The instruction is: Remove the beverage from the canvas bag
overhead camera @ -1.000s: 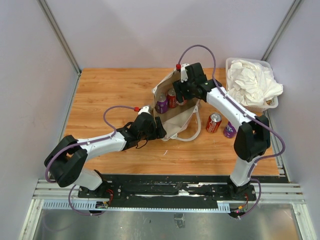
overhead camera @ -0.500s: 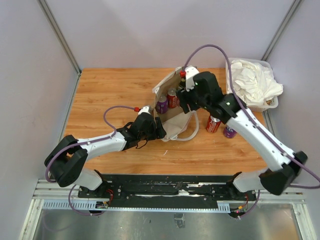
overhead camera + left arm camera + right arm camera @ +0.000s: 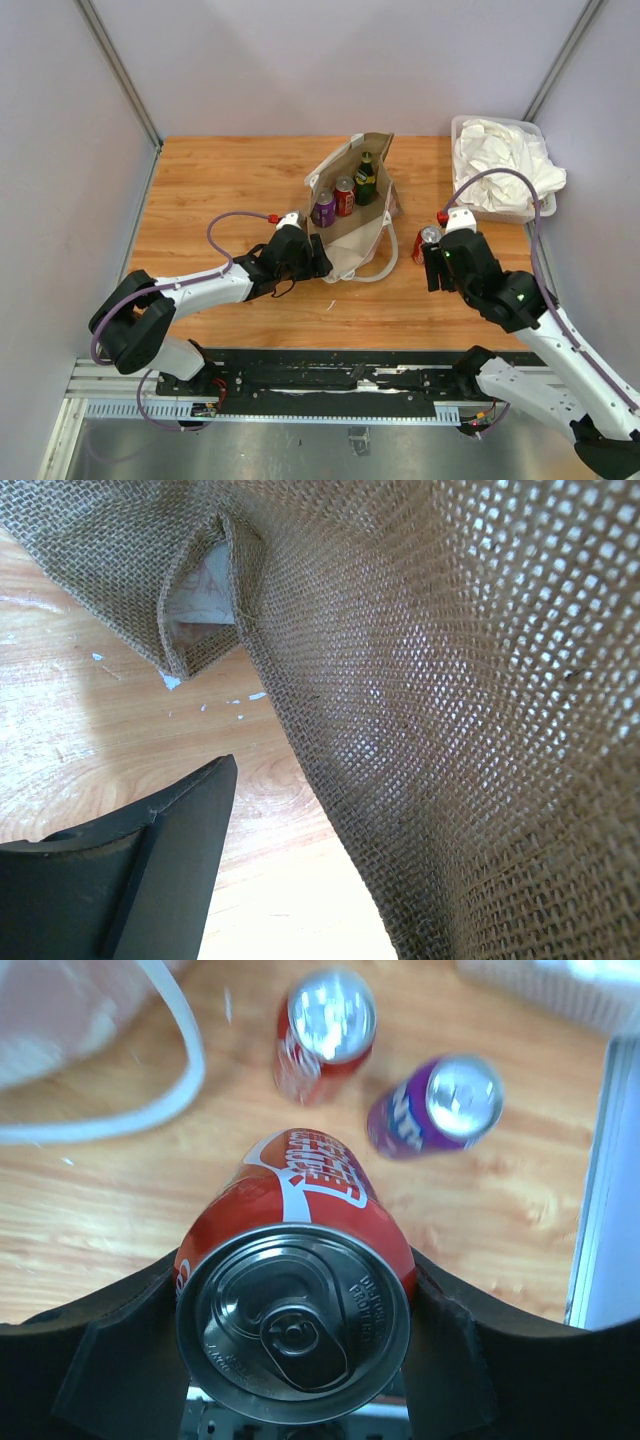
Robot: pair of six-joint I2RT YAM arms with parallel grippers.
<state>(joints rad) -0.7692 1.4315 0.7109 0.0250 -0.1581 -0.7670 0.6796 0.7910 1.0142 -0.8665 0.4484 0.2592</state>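
the right arm has pulled back from the canvas bag (image 3: 352, 245) and is now near the right edge of the counter (image 3: 220, 180). the right gripper (image 3: 295, 1335) is clamped on a red soda can (image 3: 300, 1260), with one black finger on each side. this can is out of the bag, held up over the wood, and its silver top faces the wrist camera.

past it, on the counter, stand another red can (image 3: 322, 1035) and a purple can (image 3: 440, 1105). they are near each other but not touching. a white rope handle (image 3: 185, 1080) curves by on the left.

the bag has stayed in the middle of the counter, toward the far edge, with its mouth open. inside it are a dark bottle (image 3: 366, 180), a little red can (image 3: 344, 196) and a little purple can (image 3: 323, 208).

the left gripper (image 3: 314, 258) has not moved. it is at the bag's near left corner, right up against the brown cloth. only one finger (image 3: 150, 880) shows, so i cannot tell if it is pinching.

a clear bin (image 3: 457, 130) of white cloth sits in the far right corner.
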